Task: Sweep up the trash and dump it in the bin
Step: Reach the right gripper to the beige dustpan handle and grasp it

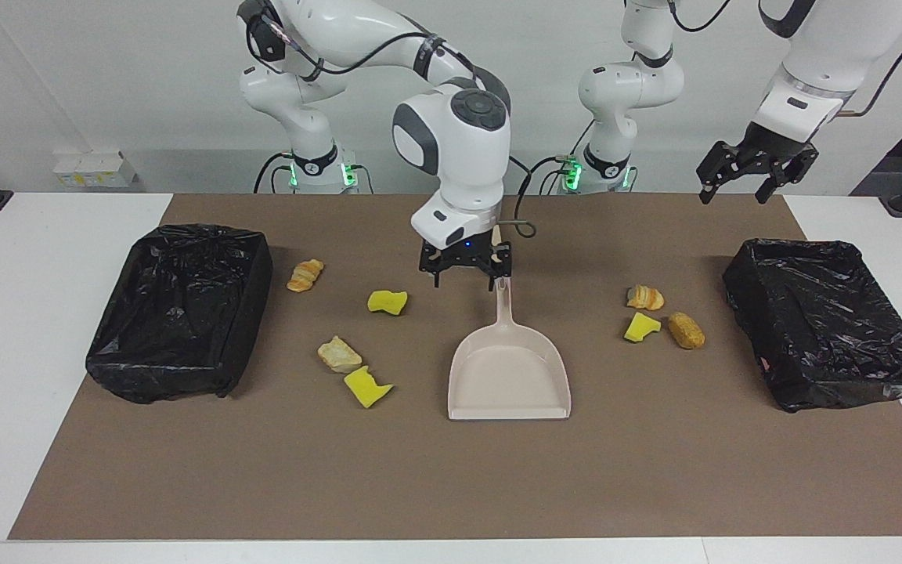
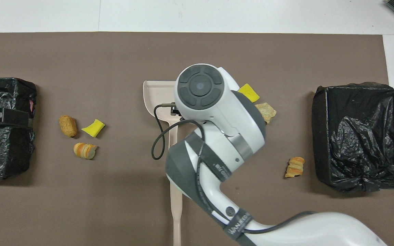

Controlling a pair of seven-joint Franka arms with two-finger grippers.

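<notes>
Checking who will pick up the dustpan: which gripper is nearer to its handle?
Right. The right gripper hangs open well above the dustpan's scoop, near the handle; the left gripper waits, open, above the table's left-arm end.

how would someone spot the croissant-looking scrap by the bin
Find the black-lined bin at the right arm's end of the table. Just beside its corner nearer the robots lies a small tan-orange ridged pastry piece. Unlike the nearby yellow sponge chunk, it is striped and curled.
</notes>
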